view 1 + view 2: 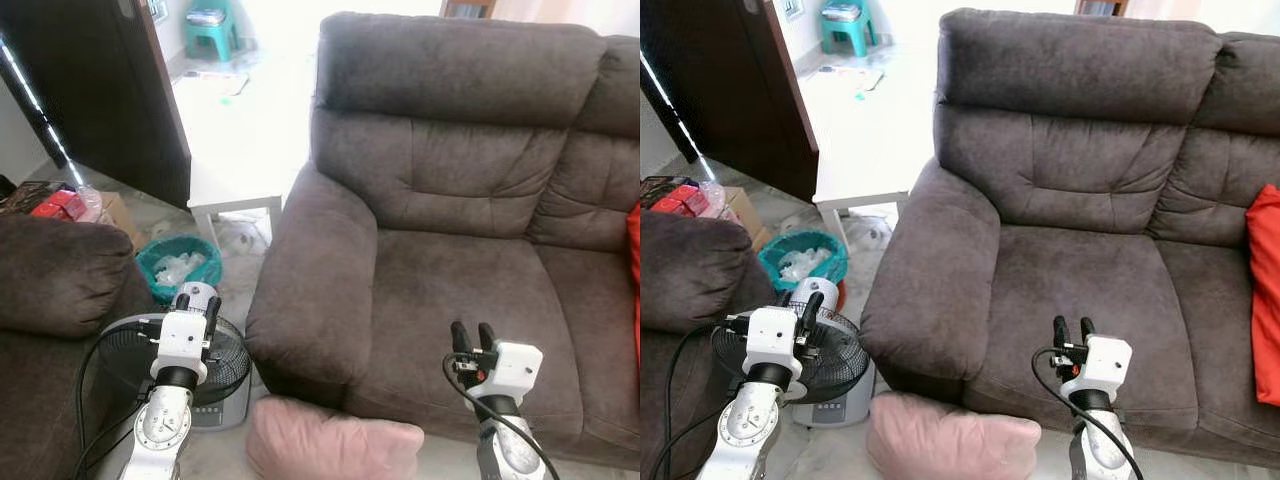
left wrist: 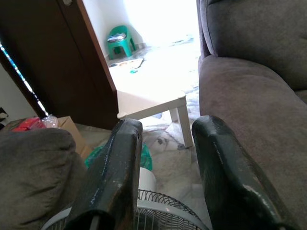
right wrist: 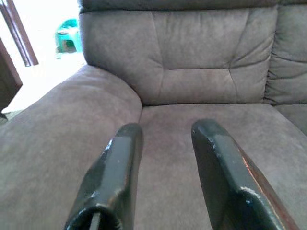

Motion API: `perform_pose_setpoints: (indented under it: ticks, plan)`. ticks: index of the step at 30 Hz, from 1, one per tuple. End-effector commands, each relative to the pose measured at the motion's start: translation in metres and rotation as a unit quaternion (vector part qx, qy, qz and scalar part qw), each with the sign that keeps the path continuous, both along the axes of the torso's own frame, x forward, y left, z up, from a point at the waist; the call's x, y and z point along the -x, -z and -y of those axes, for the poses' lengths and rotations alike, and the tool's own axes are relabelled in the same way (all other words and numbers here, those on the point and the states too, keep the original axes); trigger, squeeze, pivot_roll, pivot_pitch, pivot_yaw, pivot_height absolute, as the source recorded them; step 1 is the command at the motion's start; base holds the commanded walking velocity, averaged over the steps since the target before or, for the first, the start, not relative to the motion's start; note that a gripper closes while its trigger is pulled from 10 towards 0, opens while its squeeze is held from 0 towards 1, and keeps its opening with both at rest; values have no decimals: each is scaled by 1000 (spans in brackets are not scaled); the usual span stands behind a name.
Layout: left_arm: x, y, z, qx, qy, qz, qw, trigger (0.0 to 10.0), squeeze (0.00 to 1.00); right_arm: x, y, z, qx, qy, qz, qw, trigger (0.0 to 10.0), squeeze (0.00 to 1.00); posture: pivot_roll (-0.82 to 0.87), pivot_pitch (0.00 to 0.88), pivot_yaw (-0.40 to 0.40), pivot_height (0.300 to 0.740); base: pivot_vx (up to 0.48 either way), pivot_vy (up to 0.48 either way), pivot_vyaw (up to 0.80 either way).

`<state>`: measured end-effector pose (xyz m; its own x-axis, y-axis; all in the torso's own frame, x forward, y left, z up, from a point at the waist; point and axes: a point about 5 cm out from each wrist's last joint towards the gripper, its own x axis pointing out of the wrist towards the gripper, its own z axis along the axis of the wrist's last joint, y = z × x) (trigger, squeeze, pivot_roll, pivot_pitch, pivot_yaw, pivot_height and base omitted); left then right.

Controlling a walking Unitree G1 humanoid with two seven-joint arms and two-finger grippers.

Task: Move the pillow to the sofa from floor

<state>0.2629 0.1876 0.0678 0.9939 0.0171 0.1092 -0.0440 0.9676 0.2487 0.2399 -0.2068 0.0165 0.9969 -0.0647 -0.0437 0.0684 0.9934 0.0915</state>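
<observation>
A pink pillow (image 1: 330, 440) lies on the floor at the foot of the dark brown sofa (image 1: 460, 280), under its left armrest (image 1: 310, 270). My left gripper (image 1: 197, 303) hangs open above a floor fan, left of the pillow. My right gripper (image 1: 474, 335) is open over the front edge of the sofa seat, up and to the right of the pillow. In the right wrist view the two black fingers (image 3: 115, 167) point at the seat and backrest with nothing between them. The left wrist fingers (image 2: 112, 172) frame a white table.
A black floor fan (image 1: 175, 365) stands left of the pillow. Behind it are a teal waste basket (image 1: 180, 265) and a white low table (image 1: 235, 150). Another brown sofa arm (image 1: 55, 280) is at the left. A red cushion (image 1: 1265, 300) rests on the sofa's right side.
</observation>
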Motion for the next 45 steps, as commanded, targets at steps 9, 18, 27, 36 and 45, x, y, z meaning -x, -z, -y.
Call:
perform_pose_setpoints:
  ticks: [9,18,27,36,45]
  plan:
    - [0,0,2,2,3,-4,1000,10000,0,2,-4,0,4,-6,0,1000,10000,0,37,0,-12,655,0,0,0]
    - [-1,0,1,5,-2,-8,1000,10000,0,-5,-7,-1,-13,-6,-10,1000,10000,0,41,9,-22,655,0,0,0]
    - [-1,1,2,10,-8,-13,1000,10000,0,-6,-8,0,-14,-8,-15,1000,10000,0,45,19,-29,655,0,0,0]
    - [-1,2,2,14,-8,-19,1000,10000,0,-7,-7,0,-13,-21,-28,999,10000,0,45,27,-31,645,0,0,0]
    - [-2,3,3,16,-8,-23,1000,10000,0,-8,-9,0,-12,-22,-25,999,10000,0,45,33,-32,600,0,0,0]
